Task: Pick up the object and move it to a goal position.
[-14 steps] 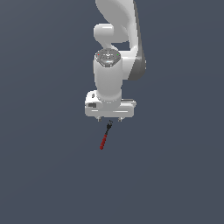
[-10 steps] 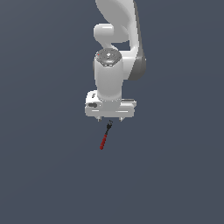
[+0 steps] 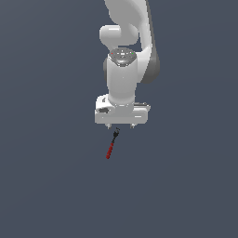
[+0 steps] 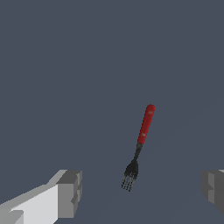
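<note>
The object (image 4: pixel 141 146) is a small fork with a red handle and a black neck and tines, as the wrist view shows clearly. It lies on the plain dark grey surface (image 3: pixel 51 186), flat as far as the pictures show. In the wrist view the black tines are the end nearest to the gripper (image 4: pixel 142 192), and they sit between the two fingers, a little closer to the one grey fingertip (image 4: pixel 70 192) than to the other fingertip at the opposite edge of the picture. The red handle goes away from the fingers, slightly tilted against the line between them. The fingers are spread wide, with a large gap between the pads, and neither pad touches the fork; both are well apart from it. In the exterior view the white arm (image 3: pixel 123 74) hangs down from above, and the gripper (image 3: pixel 120 125) is just above the black end of the fork (image 3: pixel 111 145), with the red handle running down and a little toward the exterior view's left. How high the fingertips are above the surface, I cannot tell from these pictures. There is no container to see in either view, only the fork on the grey surface.
</note>
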Available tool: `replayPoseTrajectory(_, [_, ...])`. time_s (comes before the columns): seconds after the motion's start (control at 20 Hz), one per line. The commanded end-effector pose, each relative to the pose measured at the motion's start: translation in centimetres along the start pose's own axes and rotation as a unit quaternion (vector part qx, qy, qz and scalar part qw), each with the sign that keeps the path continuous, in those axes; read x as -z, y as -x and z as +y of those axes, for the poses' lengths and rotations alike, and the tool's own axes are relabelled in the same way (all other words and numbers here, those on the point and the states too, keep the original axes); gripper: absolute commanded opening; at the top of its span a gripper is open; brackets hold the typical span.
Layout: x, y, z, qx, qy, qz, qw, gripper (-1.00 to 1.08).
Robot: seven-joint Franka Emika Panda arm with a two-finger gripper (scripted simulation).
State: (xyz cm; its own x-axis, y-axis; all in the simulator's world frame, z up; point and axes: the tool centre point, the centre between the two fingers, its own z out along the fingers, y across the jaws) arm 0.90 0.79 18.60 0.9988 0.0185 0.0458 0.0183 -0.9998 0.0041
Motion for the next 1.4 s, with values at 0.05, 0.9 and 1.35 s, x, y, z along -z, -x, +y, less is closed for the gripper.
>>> replayPoseTrajectory(0.05, [-0.5,0.1,0.2,-0.006,0.0,-0.001,1.0,1.0])
replayPoseTrajectory(0.9, [-11.9,2.5,3.5,-0.142,0.0,-0.021,0.9897,1.0])
replayPoseTrajectory(1.35, [-13.0,2.9,3.8,-0.151,0.001,-0.023,0.9882,1.0])
